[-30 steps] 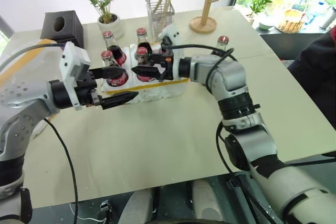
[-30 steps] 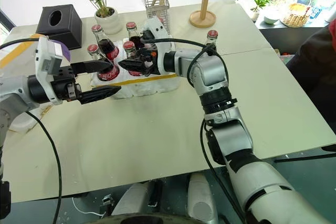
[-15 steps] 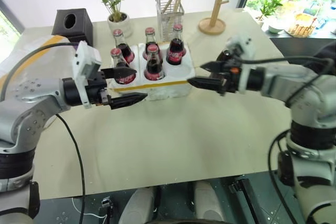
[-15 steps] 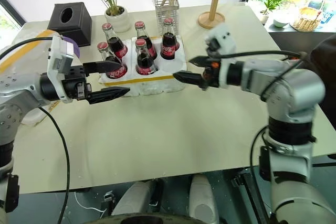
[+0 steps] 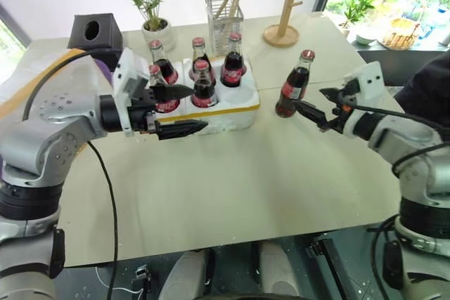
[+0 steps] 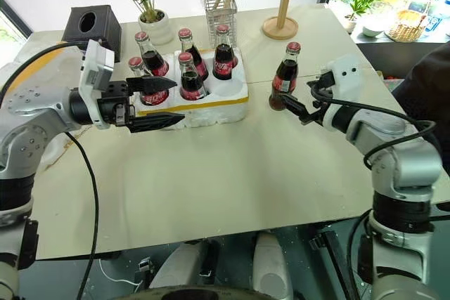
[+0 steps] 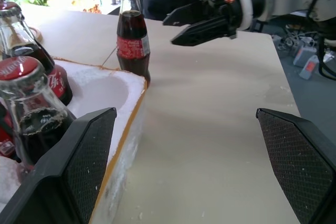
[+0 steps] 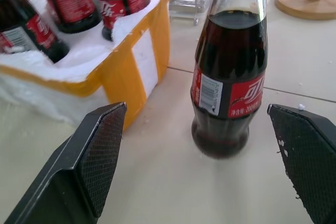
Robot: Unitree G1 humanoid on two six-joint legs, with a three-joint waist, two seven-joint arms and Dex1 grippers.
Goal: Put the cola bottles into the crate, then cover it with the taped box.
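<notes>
Five small glass cola bottles with red caps (image 5: 202, 83) stand in the low white foam crate (image 5: 211, 107); one well is free. My right tool (image 5: 314, 107), released, faces the sixth bottle (image 5: 294, 83) on the tabletop (image 5: 232, 173). My left tool (image 5: 174, 110) is released too, and covering is not yet done.

Both arms reach inward, grippers spread and holding nothing.
The left gripper (image 5: 176, 110) points toward three o'clock, nearly level; the right gripper (image 5: 315, 107) points toward ten o'clock, its arm bent at the elbow.
</notes>
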